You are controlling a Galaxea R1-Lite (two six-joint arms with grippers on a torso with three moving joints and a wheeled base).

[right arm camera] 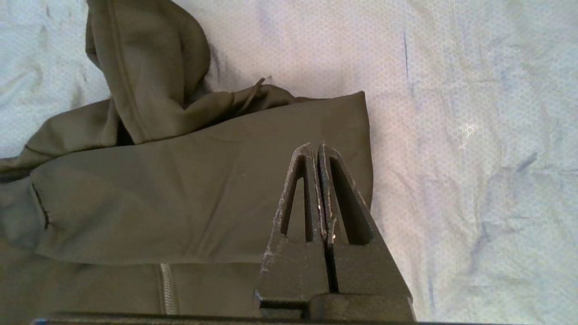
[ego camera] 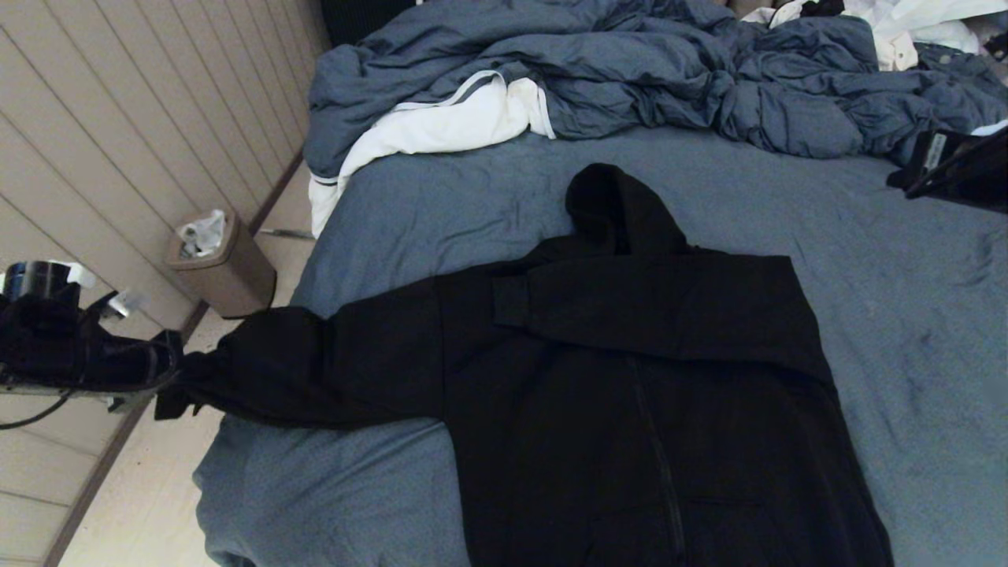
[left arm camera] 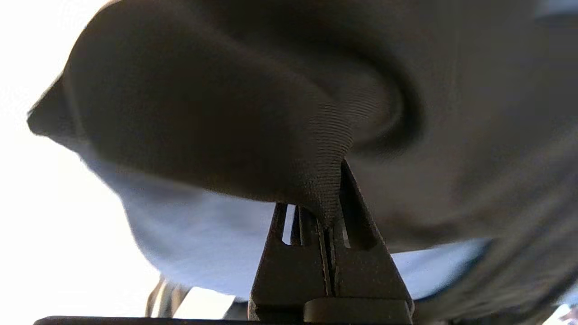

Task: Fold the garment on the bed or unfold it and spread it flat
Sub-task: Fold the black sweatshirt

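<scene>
Black garment on bed, left gripper pinching sleeve, bin holding paper

Item count on and beside the bed.
One black hoodie, one blue-grey duvet, one white cloth with grey trim, one waste bin, two grippers: left, right.
</scene>
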